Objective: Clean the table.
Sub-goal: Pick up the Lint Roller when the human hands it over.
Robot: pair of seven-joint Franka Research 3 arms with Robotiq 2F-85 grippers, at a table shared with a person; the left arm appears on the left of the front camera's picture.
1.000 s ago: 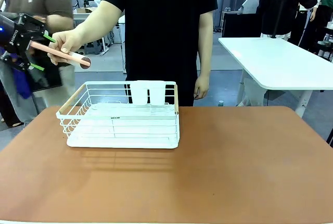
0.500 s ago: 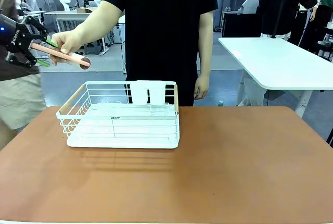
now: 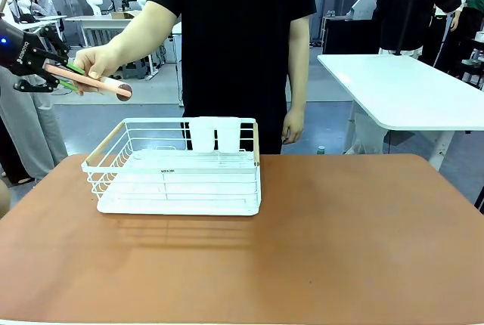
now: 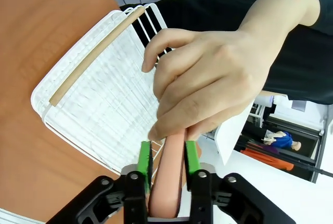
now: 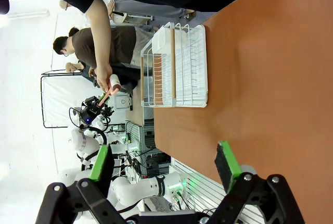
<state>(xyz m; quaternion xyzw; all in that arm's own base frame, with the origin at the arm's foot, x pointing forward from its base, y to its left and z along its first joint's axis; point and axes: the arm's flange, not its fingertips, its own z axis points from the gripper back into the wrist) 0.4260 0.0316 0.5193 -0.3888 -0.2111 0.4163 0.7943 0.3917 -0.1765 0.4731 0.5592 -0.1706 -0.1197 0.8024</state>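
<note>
My L gripper [image 4: 167, 151] is clamped on the pink tube [image 4: 166, 187], far-left above the table [image 3: 340, 242]. Person's hand [image 4: 208, 83] grips it too. Tube's long axis runs left-right; white basket [image 3: 178, 166] sits right & below. R gripper [image 5: 163, 164] is apart.

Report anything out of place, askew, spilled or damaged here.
Nothing is spilled or damaged. The white wire dish rack sits flat on the table. One oddity: a pink tube is held in mid-air, up and left of the rack, gripped at once by the person's hand and the left end effector.
</note>
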